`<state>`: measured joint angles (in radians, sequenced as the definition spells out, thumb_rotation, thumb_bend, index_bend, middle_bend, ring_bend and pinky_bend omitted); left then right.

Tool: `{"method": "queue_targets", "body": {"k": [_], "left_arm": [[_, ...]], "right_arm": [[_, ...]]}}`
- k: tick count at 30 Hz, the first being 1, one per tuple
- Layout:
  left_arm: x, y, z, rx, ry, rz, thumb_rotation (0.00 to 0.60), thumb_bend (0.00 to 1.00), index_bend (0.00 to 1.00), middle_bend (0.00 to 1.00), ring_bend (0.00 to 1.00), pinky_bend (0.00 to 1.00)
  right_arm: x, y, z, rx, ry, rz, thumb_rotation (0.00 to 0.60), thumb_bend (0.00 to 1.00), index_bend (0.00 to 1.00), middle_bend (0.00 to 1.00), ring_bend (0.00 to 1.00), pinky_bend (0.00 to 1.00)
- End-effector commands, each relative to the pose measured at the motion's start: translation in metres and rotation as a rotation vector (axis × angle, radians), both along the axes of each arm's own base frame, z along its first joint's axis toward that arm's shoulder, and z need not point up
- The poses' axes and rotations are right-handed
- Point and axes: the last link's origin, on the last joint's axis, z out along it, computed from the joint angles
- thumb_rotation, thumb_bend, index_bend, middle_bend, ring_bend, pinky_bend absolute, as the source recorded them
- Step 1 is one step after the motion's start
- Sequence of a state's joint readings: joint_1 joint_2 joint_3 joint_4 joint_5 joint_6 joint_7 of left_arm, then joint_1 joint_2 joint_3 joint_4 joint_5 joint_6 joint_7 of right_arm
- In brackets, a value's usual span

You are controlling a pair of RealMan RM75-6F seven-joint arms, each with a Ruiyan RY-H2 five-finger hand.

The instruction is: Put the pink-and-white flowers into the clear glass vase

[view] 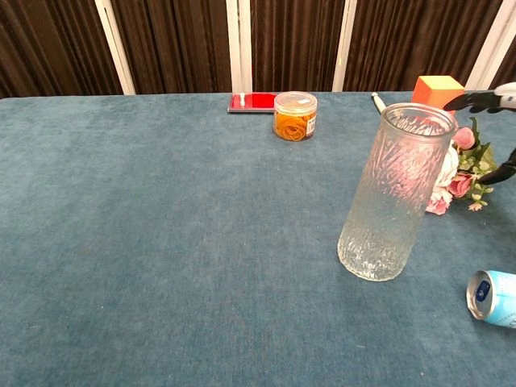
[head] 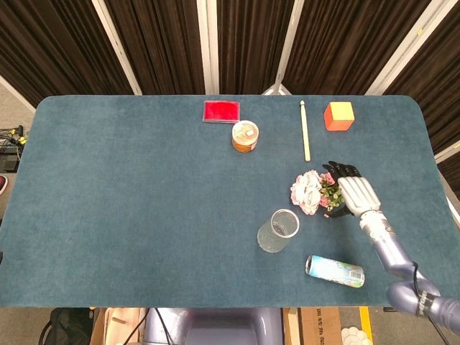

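Two views on my screen, working front to back: closest to me on the blue table (head: 108, 194) a drink can (head: 335, 271) lies on its side at the right front, open end showing in the chest view. Just behind it and to the left, the clear glass vase (view: 397, 193) stands upright, nothing in it. Behind the vase on the right, the pink-and-white flowers (head: 309, 191) lie on the cloth, blooms toward the vase, green stems under my right hand (head: 350, 189). That hand sits over the stem end with dark fingers (head: 341, 170) spread wide open at the bunch — contact seems likely, but I can't tell whether it actually grips; the chest view only catches fingertips at the frame edge. Left hand isn't visible in either camera. Further back: a small jar with orange contents (head: 245, 136), a pale stick (head: 305, 130) lying front-to-back, then an orange-and-yellow block (head: 338, 116) and a flat red box (head: 221, 111) near the far edge.
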<state>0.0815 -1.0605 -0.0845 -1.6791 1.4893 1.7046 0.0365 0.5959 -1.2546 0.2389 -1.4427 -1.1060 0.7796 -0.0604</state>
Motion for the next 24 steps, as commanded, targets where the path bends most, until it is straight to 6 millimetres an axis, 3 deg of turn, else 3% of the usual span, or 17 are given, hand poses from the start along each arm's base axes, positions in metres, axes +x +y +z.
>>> {"method": "queue_targets", "body": {"k": [1, 10, 17, 19, 24], "left_arm": [[0.000, 0.000, -0.001, -0.001, 0.003, 0.002, 0.600, 0.35, 0.14, 0.00, 0.00, 0.11], [0.000, 0.002, -0.002, 0.003, 0.012, 0.012, 0.600, 0.35, 0.14, 0.00, 0.00, 0.11], [0.001, 0.003, -0.006, -0.016, 0.015, 0.012, 0.600, 0.35, 0.14, 0.00, 0.00, 0.11], [0.001, 0.004, -0.006, -0.017, 0.016, 0.014, 0.600, 0.35, 0.14, 0.00, 0.00, 0.11], [0.001, 0.005, -0.007, -0.022, 0.016, 0.018, 0.600, 0.35, 0.14, 0.00, 0.00, 0.11]], "right_arm": [[0.003, -0.012, -0.012, 0.024, 0.021, -0.016, 0.600, 0.05, 0.07, 0.03, 0.01, 0.00], [0.005, -0.032, -0.034, 0.064, 0.041, -0.072, 0.600, 0.05, 0.07, 0.04, 0.05, 0.00], [0.005, -0.043, -0.049, 0.070, 0.081, -0.089, 0.600, 0.05, 0.14, 0.17, 0.19, 0.00], [0.006, -0.045, -0.051, 0.062, 0.085, -0.089, 0.600, 0.09, 0.19, 0.23, 0.25, 0.00], [0.007, -0.045, -0.054, 0.038, 0.096, -0.081, 0.600, 0.36, 0.39, 0.38, 0.42, 0.06]]}}
